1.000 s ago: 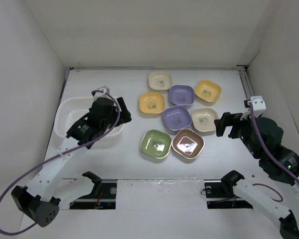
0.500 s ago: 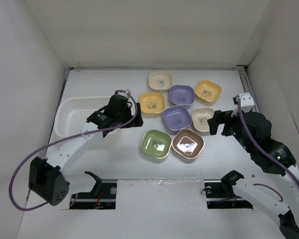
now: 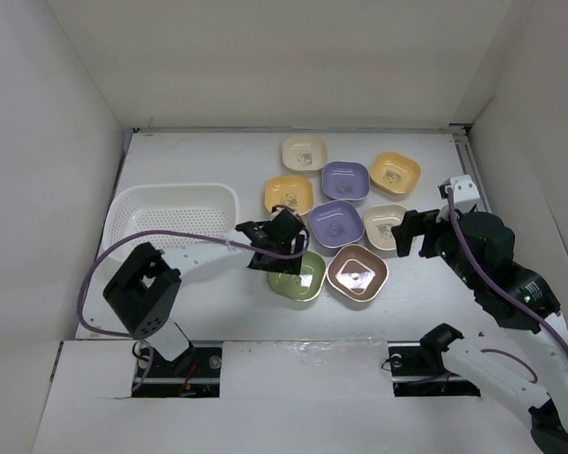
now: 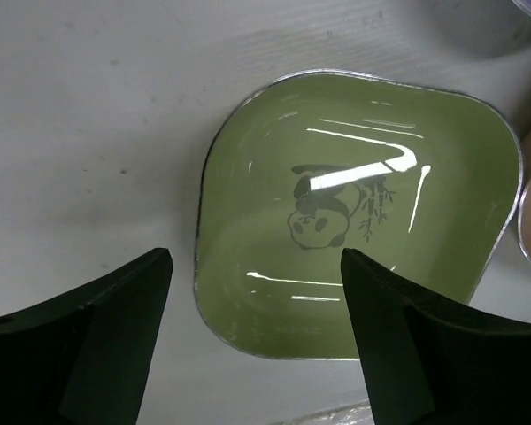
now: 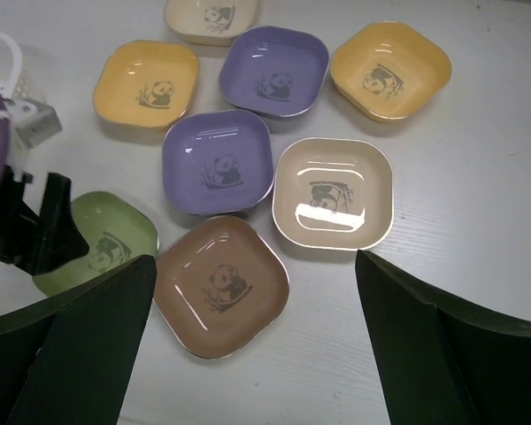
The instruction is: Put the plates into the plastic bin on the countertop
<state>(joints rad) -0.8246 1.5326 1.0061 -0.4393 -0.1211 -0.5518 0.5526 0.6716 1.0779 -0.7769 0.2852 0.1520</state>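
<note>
Eight plates lie grouped on the white countertop (image 3: 189, 284): cream (image 3: 304, 152), two purple (image 3: 346, 180) (image 3: 335, 222), two orange-yellow (image 3: 395, 172) (image 3: 288, 194), beige (image 3: 388, 227), green (image 3: 301, 279) and brown (image 3: 357, 271). The white plastic bin (image 3: 170, 218) stands at the left with nothing in it. My left gripper (image 3: 273, 253) is open and empty, low over the left edge of the green plate (image 4: 358, 212), its jaws astride the near-left rim. My right gripper (image 3: 414, 235) is open and empty, held high just right of the beige plate (image 5: 333, 192).
White walls close in the left, right and far sides. The left arm's purple cable (image 3: 104, 274) loops in front of the bin. The plates lie close together, nearly touching. The left gripper (image 5: 35, 221) covers part of the green plate in the right wrist view.
My left gripper swung from over the bin rightwards and down to the green plate. My right gripper shifted a little left toward the beige plate. No plate has moved.
</note>
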